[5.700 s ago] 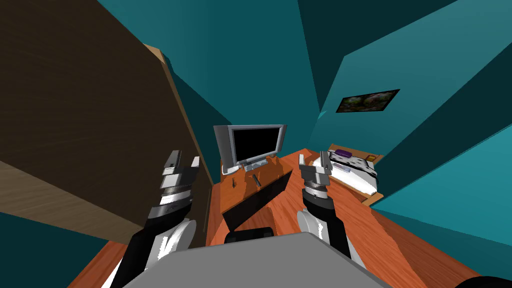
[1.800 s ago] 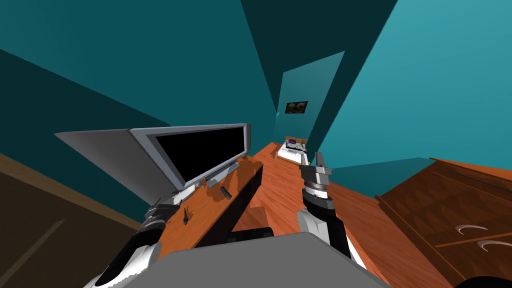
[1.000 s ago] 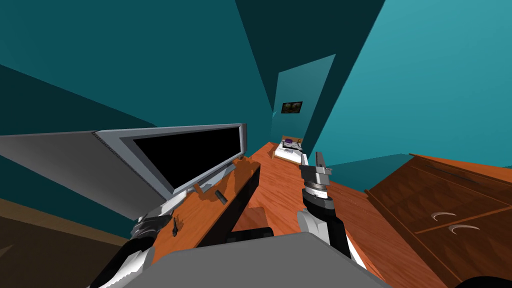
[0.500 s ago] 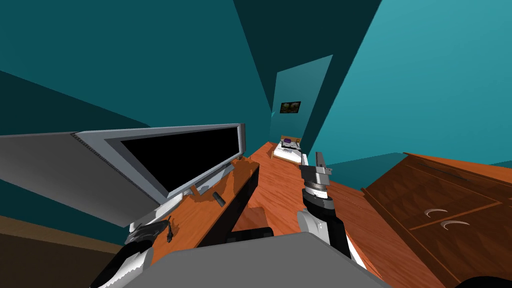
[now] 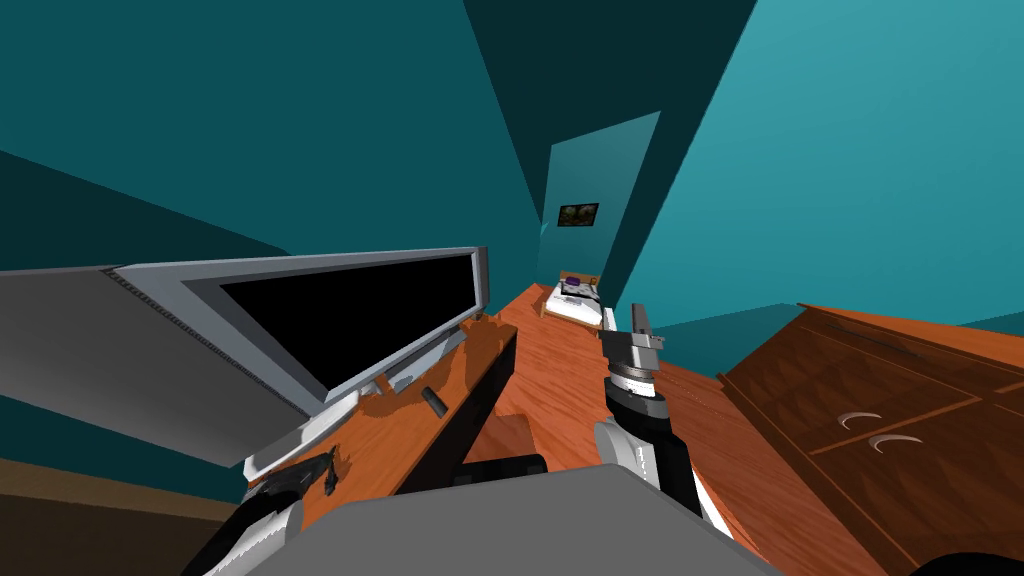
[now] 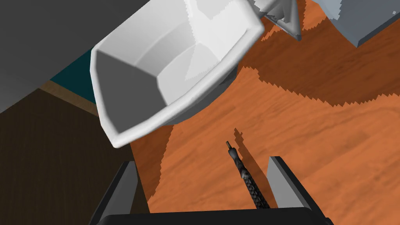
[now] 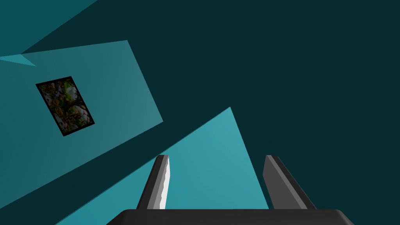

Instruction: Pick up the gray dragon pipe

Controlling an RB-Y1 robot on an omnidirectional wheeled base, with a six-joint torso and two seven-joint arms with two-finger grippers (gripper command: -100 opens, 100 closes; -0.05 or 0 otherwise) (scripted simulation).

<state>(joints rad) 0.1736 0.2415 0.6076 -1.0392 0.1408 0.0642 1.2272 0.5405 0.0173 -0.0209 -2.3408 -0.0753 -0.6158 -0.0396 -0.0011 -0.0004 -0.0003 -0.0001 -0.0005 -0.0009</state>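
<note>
Orange wood worktop (image 5: 400, 440) below the monitor (image 5: 340, 310) carries the thin dark dragon pipe (image 5: 328, 474) at its near left end. The left gripper (image 6: 202, 160) has its jaws open either side of the pipe, which looks light, stiff and slim, so I'd pinch mid-stem. The right gripper (image 7: 216, 156) is idle with its jaws open.

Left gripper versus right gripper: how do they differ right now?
The left gripper is low over the orange desk; the right gripper is raised beside it, pointing upward. The left gripper has the dark pipe lying between its fingers, nearer one; the right gripper has nothing between its own. Both are open.
</note>
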